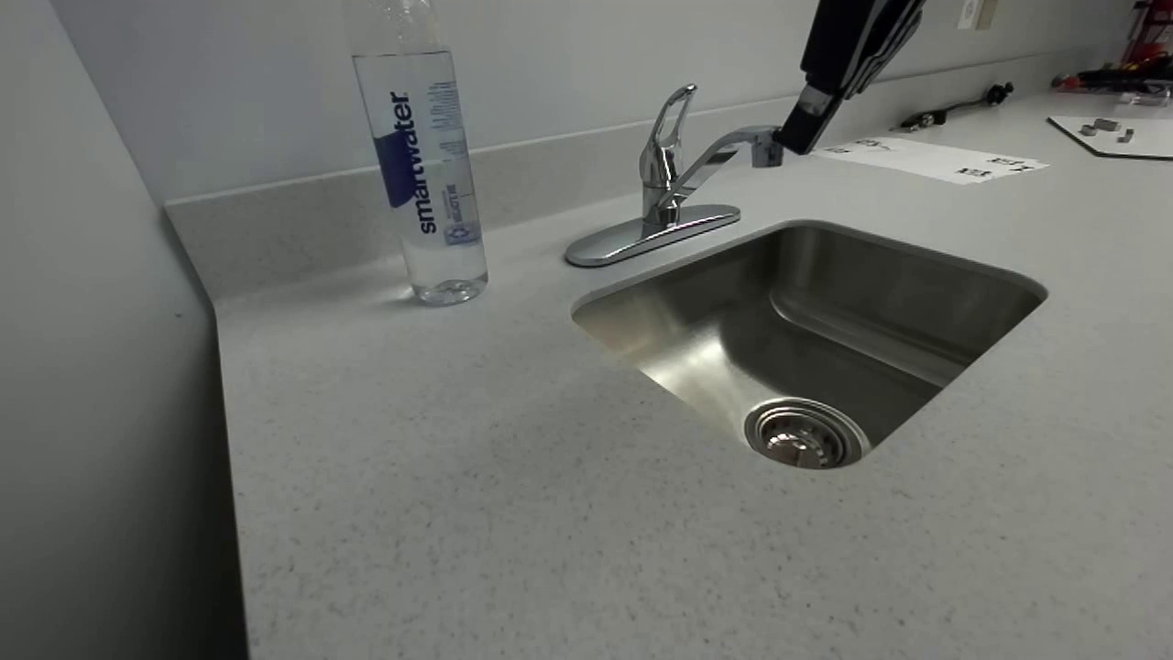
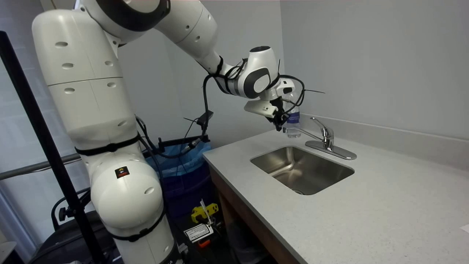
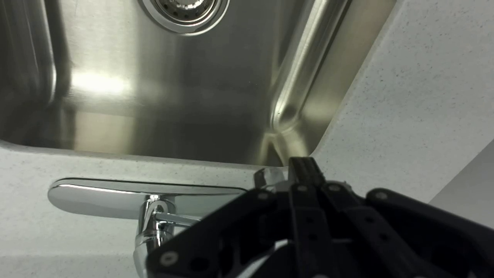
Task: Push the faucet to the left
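Note:
The chrome faucet [image 1: 662, 172] stands behind the sink, its lever handle upright. In an exterior view it also shows with its oval base plate [image 2: 327, 141], and its spout points toward the water bottle side. My gripper [image 1: 803, 136] is at the spout's tip, touching or nearly touching it; I cannot tell which. In an exterior view the gripper [image 2: 279, 126] is low over the counter at the spout's end. In the wrist view the fingertips [image 3: 307, 168] are together and nothing shows between them. The faucet body [image 3: 154, 220] is left of them, and the gripper hides most of the spout.
A steel sink [image 1: 903, 275] lies in front of the faucet. A tall clear water bottle [image 1: 435, 183] stands near the side wall, behind the gripper in an exterior view [image 2: 293, 119]. White paper [image 1: 935, 158] lies on the counter. A wall runs behind the faucet.

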